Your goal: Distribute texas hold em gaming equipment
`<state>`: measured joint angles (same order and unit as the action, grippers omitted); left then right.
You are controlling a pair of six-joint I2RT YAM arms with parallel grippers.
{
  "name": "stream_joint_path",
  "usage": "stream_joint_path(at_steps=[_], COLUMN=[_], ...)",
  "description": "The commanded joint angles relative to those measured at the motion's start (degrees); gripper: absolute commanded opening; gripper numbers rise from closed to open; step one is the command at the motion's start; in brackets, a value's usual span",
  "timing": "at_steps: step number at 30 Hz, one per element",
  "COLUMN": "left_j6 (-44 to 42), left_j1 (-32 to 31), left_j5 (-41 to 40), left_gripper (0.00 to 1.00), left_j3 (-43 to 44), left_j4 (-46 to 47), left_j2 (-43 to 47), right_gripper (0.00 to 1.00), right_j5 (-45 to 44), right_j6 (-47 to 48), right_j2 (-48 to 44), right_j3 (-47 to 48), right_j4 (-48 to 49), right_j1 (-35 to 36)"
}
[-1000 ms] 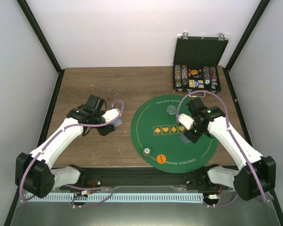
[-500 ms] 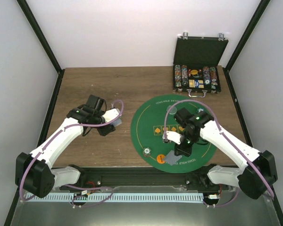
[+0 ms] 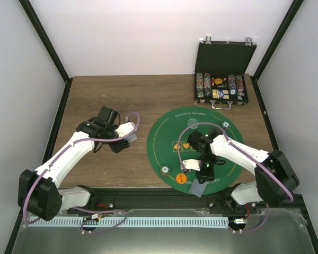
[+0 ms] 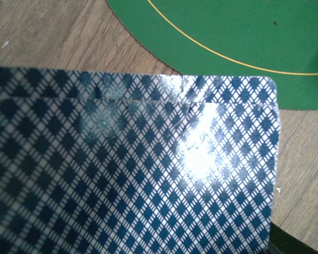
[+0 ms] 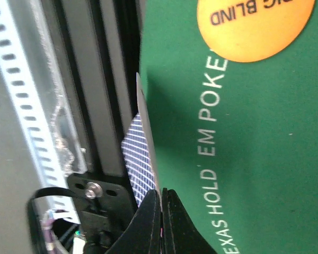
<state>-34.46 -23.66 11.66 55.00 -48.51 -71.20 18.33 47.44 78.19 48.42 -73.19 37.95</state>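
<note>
Now the right claw [image 3: 202, 179] had swung from the right half of the green mat [image 3: 161, 140] to its near rim within a second, and it was clamped on two slightly fanned cards. In the right wrist view we saw those cards almost edge-on, pinched at one corner between closed fingertips [image 5: 151, 203]. Their blue patterned backs faced the black rail [image 5: 111, 106], and they hung over the mat's edge beside the printed lettering. The orange disc [image 3: 182, 178] marked Big Blind lay flat on the mat, near the cards but apart from them.

We judged this to be a deal in progress, with the cards brought to a seat on the near side and not yet released. The next move would call for lowering them onto the felt rather than onto the rail.

The left claw [image 3: 123, 142] had not moved. It hovered over the wooden surface [image 3: 106, 95] left of the mat, holding the stack of cards [image 4: 138, 169]. Their diamond backs filled its wrist view and hid the fingers, so we took the grip as closed. The black case [image 3: 221, 87] stood open at the far side.
</note>
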Motion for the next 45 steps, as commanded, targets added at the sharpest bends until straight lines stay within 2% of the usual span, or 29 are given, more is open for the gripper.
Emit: stream_joint_path(at_steps=[1, 7, 13, 15, 18, 20, 22, 26, 28, 30, 31, 34, 36, 39, 42, 45], left_j6=[0.6, 0.6, 0.5, 0.5, 0.5, 0.5, 0.4, -0.2, -0.9, -1.7, -2.2, -3.9, -5.1, -6.8, -8.2, -8.5], left_j1=[0.0, 0.0, 0.0, 0.0, 0.0, 0.0, 0.0, 0.0, 0.0, 0.0, -0.1, -0.8, -1.5, -3.4, -5.7, -6.3], left_j5=[0.2, 0.1, 0.0, -0.1, -0.1, -0.1, 0.0, -0.2, -0.6, -0.7, -0.7, -0.6, -0.6, -0.3, 0.4, 2.4], left_gripper=[0.58, 0.58, 0.58, 0.58, 0.59, 0.59, 0.59, 0.59, 0.59, 0.59, 0.59, 0.59, 0.59, 0.59, 0.59, 0.59], left_j3=[-0.1, -0.1, -0.1, -0.1, -0.1, 0.0, 0.1, 0.6, 1.0, 1.8, 2.4, 4.1, 5.4, 7.7, 10.1, 12.0], left_j4=[0.8, 0.7, 0.6, 0.6, 0.5, 0.4, 0.4, -0.2, -0.5, -1.0, -1.3, -2.9, -4.4, -7.7, -11.8, -13.7], left_j2=[-0.2, -0.2, -0.1, -0.2, -0.3, -0.3, -0.3, -0.5, -0.4, -0.2, -0.1, 0.2, 0.5, 1.0, 1.5, 2.1], right_gripper=[0.01, 0.01, 0.01, 0.06, 0.26, 0.46, 0.54, 0.8, 0.99, 1.0, 1.0, 1.0, 1.0, 1.0, 1.0, 0.96], right_j5=[-7.1, -13.4, -14.8, -14.9, -17.5, -20.7, -24.0, -30.1, -32.8, -34.5, -32.1, -7.6, 6.5, 22.4, 32.4, 39.4], right_j6=[2.3, 5.1, 6.7, 6.3, 5.1, 4.0, 2.3, -1.8, -5.4, -14.5, -20.9, -40.7, -49.7, -59.9, -70.1, -75.7], right_j2=[1.3, 3.9, 5.1, 5.3, 4.4, 3.0, 1.1, -5.3, -9.6, -13.0, -13.4, -11.5, -9.5, -5.7, -0.3, 5.6], right_j3=[-0.3, -1.4, -1.2, -0.9, -1.1, -1.0, -0.1, 4.5, 7.2, 11.1, 14.3, 21.9, 21.6, 17.9, 14.7, 14.9], right_j4=[5.7, 13.1, 14.6, 15.1, 16.4, 18.0, 19.3, 21.9, 26.8, 34.6, 36.7, 39.1, 44.4, 57.1, 71.5, 77.0], right_j1=[1.8, 3.9, 4.4, 4.4, 4.4, 4.4, 4.4, 4.3, 4.3, 3.9, 2.7, -5.3, -8.0, -8.4, -8.5, -8.3])
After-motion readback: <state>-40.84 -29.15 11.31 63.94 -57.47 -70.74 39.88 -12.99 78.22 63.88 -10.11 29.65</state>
